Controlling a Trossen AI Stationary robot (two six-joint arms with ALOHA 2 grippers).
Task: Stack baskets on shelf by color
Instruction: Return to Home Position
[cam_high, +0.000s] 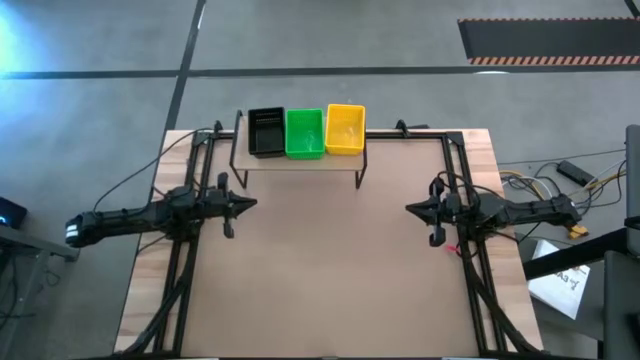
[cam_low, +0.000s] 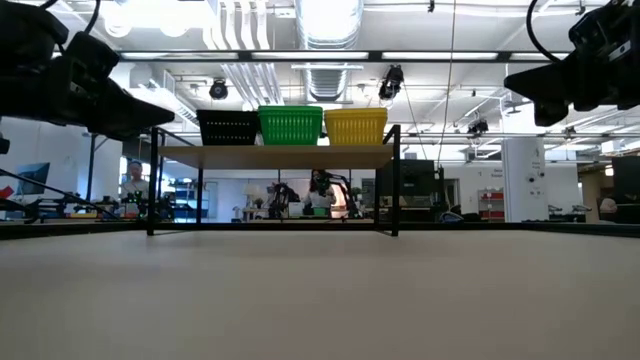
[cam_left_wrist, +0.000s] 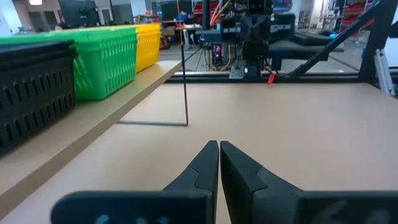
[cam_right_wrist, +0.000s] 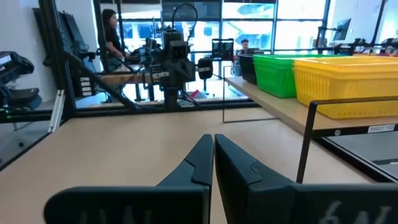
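My left gripper (cam_high: 248, 205) and right gripper (cam_high: 410, 209), fingers together, empty, should pull back level, clear of the shelf (cam_high: 300, 164) beside them.

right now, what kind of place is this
Probably a robotics lab in an open industrial hall: exposed ceiling ducts, a concrete floor with hazard striping, and another robot rig beyond the table.
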